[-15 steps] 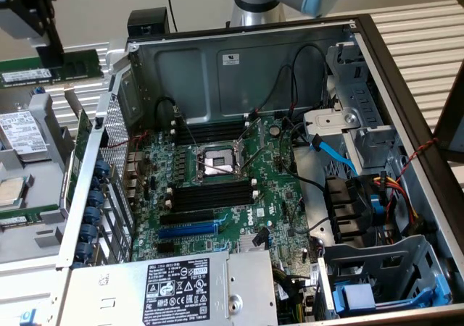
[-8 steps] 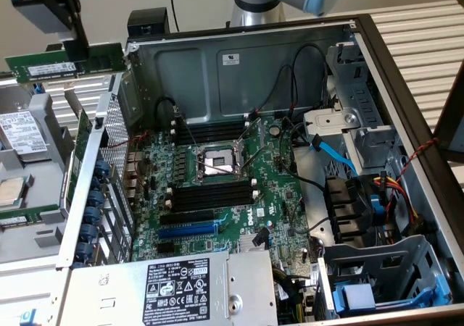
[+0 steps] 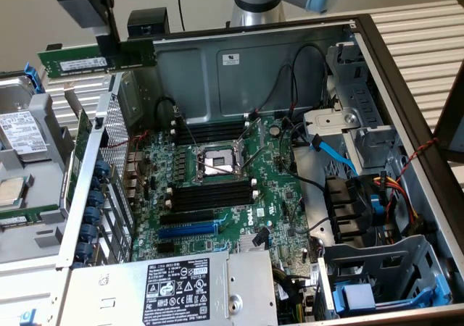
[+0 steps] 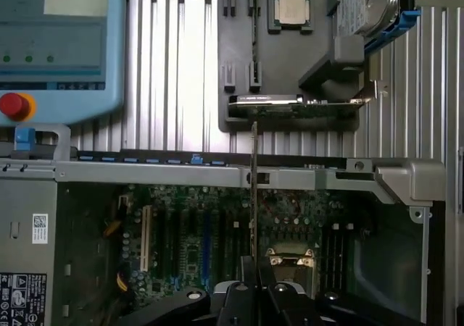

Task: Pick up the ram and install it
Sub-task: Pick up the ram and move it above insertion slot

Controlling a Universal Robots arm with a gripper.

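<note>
The ram (image 3: 94, 58), a long green stick with a white label, hangs level in the air above the open computer case's wall at the exterior view's left. My gripper (image 3: 114, 49) is shut on its upper edge near the middle. In the wrist view the ram (image 4: 254, 188) shows edge-on as a thin line running out from the gripper (image 4: 254, 269), over the case rim. Down on the motherboard, black memory slots (image 3: 210, 195) lie on both sides of the CPU socket (image 3: 217, 163). The ram is well above them and off to the side.
A blue expansion slot (image 3: 187, 230) and the power supply (image 3: 181, 282) sit near the front. Cables and a drive cage (image 3: 377, 268) crowd the exterior view's right. Outside the case lie a hard drive (image 3: 22, 134), a dark tray (image 4: 239, 58) with a CPU (image 4: 291, 9), and a pendant with a red button (image 4: 14, 105).
</note>
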